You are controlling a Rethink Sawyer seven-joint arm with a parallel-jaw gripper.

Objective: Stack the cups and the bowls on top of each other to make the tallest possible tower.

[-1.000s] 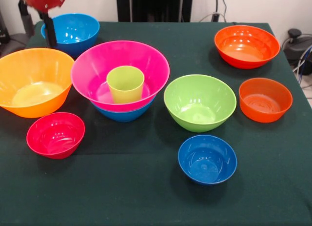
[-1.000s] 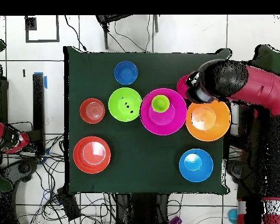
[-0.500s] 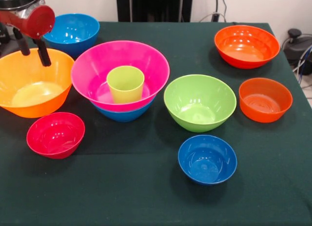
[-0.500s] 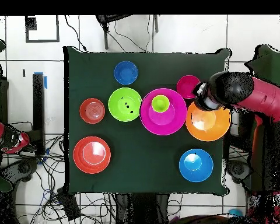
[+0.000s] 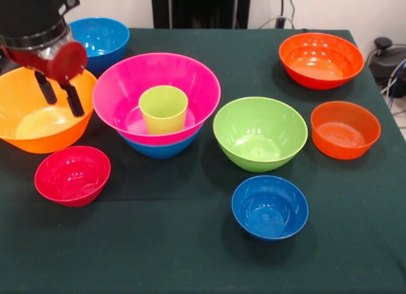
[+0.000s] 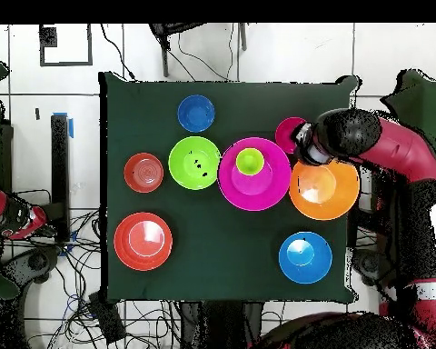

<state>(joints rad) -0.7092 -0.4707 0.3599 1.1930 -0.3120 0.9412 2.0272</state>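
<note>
Front view, near: crimson bowl point(image 5: 72, 174) loose on the surface, below the end effector.
End effector point(image 5: 59, 94): fingers spread, empty, above the crimson bowl's edge.
Tower point(image 5: 158, 103): cup in pink bowl (on a blue one).
Risk: clipping the orange rim.

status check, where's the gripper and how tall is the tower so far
Gripper open, empty, over the small crimson bowl's edge. Tower three pieces: blue bowl, pink bowl, lime cup. Small crimson bowl loose nearby, nothing blocking it.
</note>
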